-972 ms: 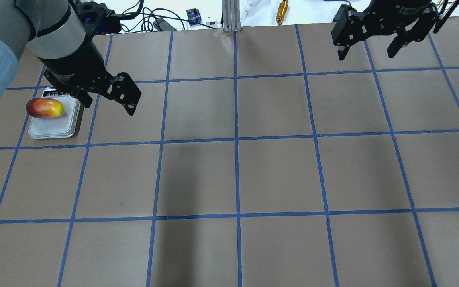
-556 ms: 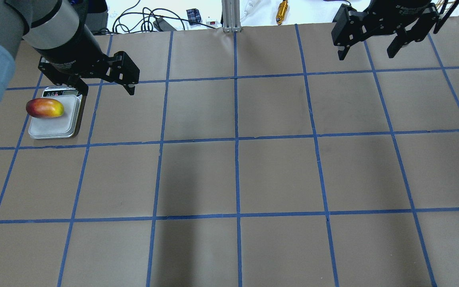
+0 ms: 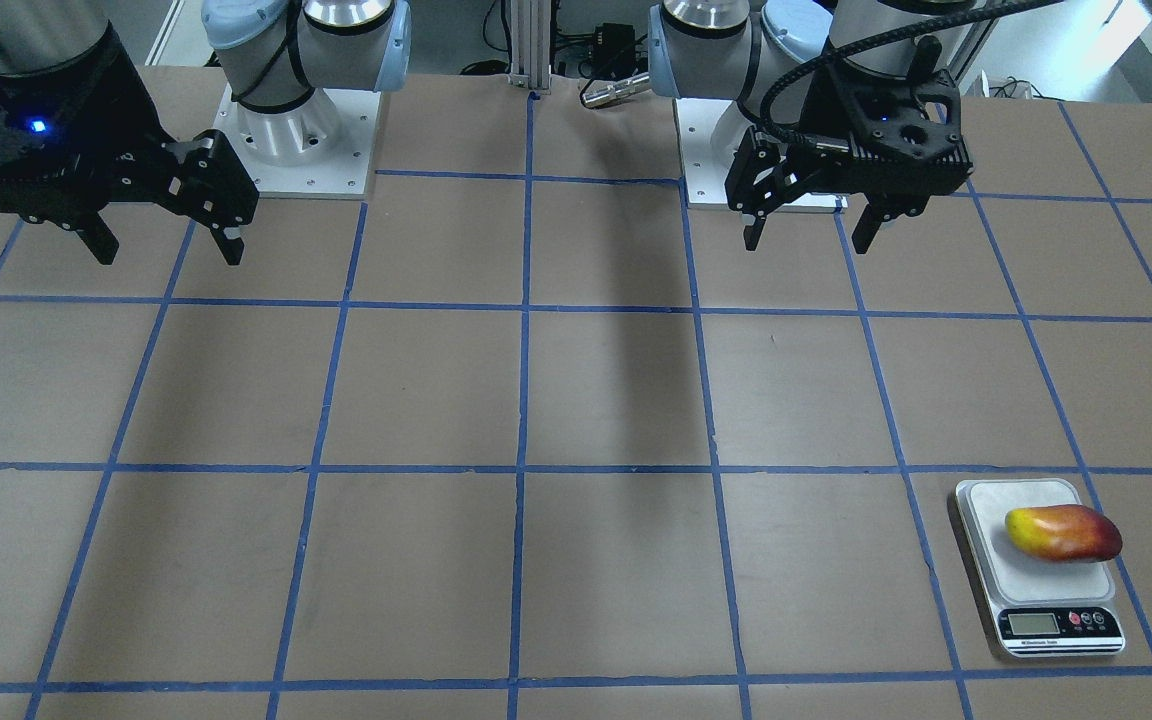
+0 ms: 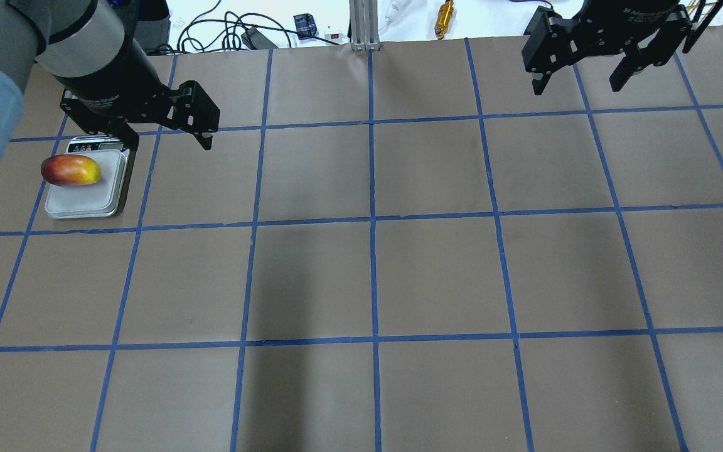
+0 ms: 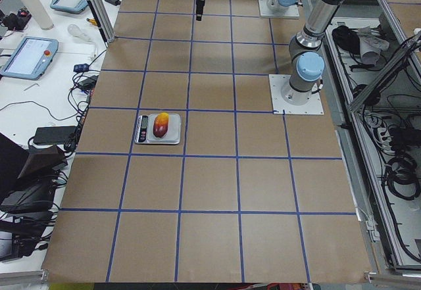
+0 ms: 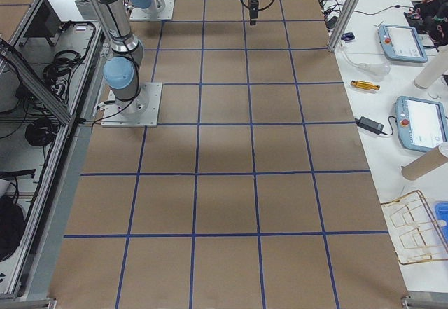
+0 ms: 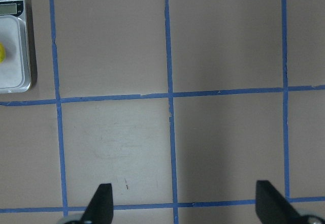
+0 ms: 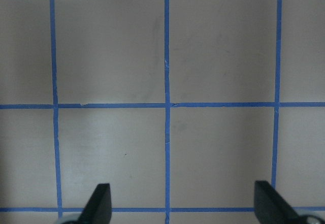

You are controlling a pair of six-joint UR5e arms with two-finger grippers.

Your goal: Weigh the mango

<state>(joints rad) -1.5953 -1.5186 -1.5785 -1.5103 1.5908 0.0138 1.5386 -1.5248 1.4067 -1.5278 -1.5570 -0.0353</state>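
One mango (image 3: 1063,533) is seen lying on its side on the white plate of the scale (image 3: 1041,585), set off-centre so that its red end reaches the plate's outer edge. Nothing else is resting on it or touching it. It is judged to have been left free on purpose, so that only its own weight is borne by the plate. The display (image 3: 1034,625) is turned away from the robot, and its reading cannot be made out. The scale itself is stood far out on the robot's left side of the table (image 3: 576,400).

The left gripper (image 3: 806,235) is held above the table, well apart from the scale and close to its own base, with nothing between its fingers (image 7: 101,203). These are spread wide, and in the wrist view only bare taped table is seen between them, the scale showing at the corner. The right gripper (image 3: 169,250) is parked on the far side, also raised. Its fingers (image 8: 100,203) are parted just as widely and nothing is grasped. The placing step is judged complete, with only the reading left to be taken.
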